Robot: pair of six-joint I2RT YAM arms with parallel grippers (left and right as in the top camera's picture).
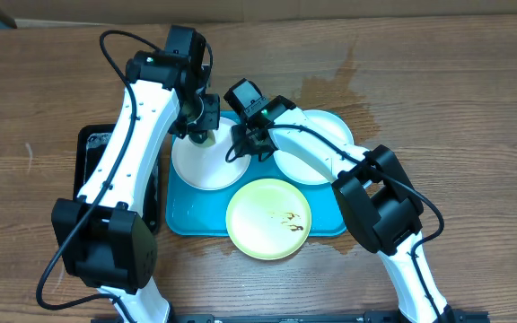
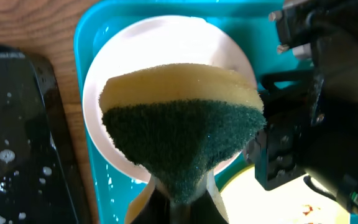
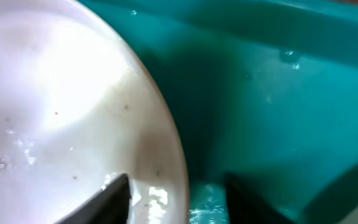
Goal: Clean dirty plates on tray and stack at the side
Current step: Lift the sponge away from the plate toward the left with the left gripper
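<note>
Now my left claw [image 2: 180,205] is clenched on the sponge [image 2: 179,118] over the white plate [image 2: 166,37] in the tray [image 2: 86,50]; my right claw [image 3: 178,199] straddles its rim, parted. I should pinch firmly before scrubbing, or the plate may slide.

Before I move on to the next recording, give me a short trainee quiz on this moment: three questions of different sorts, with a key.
1. True or false: the left gripper is shut on the sponge, which is above a white plate.
2. Which plate overhangs the front edge of the tray, on the robot's side? A. the white plate under the sponge B. the yellow-green plate C. the other white plate
3. In a few words: what do the fingers of the right gripper straddle?
Key: 1 true. 2 B. 3 the rim of the white plate under the sponge, with one finger over the plate and the other over the tray.
</note>
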